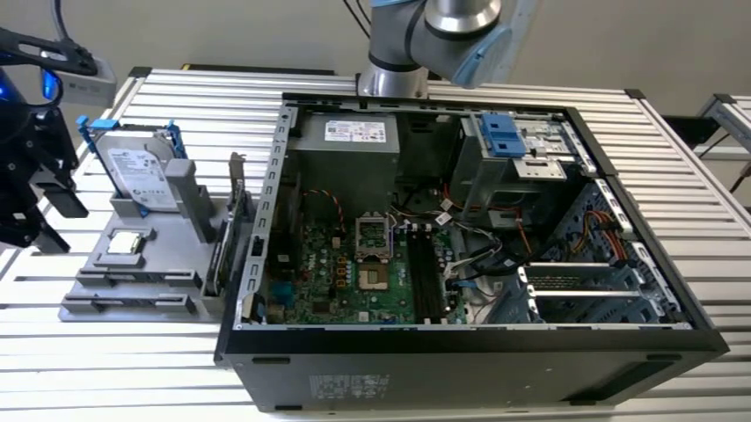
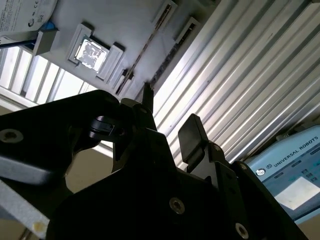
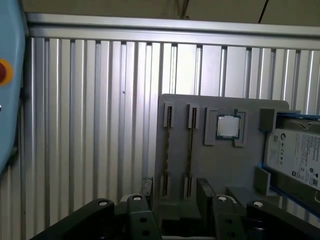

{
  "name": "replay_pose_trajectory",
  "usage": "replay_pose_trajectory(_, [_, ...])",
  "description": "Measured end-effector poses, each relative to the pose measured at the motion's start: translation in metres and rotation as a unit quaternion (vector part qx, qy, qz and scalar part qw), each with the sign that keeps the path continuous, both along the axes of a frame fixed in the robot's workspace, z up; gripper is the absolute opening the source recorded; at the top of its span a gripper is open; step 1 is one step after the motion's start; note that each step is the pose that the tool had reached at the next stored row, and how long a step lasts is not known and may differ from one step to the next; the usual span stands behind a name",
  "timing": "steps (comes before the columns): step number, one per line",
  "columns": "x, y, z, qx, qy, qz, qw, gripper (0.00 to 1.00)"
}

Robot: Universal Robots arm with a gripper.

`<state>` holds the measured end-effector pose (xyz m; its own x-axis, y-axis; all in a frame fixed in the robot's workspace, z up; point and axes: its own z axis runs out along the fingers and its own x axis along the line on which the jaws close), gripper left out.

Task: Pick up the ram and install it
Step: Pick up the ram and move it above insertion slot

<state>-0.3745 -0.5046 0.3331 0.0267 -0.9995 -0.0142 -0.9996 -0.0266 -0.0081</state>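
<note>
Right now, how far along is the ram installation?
Done: nothing yet; the motherboard slots look empty. In hand: nothing; the open gripper hangs near the gray holder, where what looks like the ram stands edge-on. Left: the pickup and the install.

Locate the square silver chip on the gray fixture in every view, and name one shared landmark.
Exterior view: chip on the gray fixture, beside the upright hard drive.
Second wrist view: chip in its square pocket, near the hard drive.
First wrist view: chip between the hard drive and the narrow slots.
Shared landmark: the hard drive.
</note>
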Motion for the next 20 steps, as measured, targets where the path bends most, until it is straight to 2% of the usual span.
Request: replay_pose_trajectory(20, [0.0000, 0.0000, -0.0120, 0.0000, 0.0006, 0.000, 1.0000, 1.00])
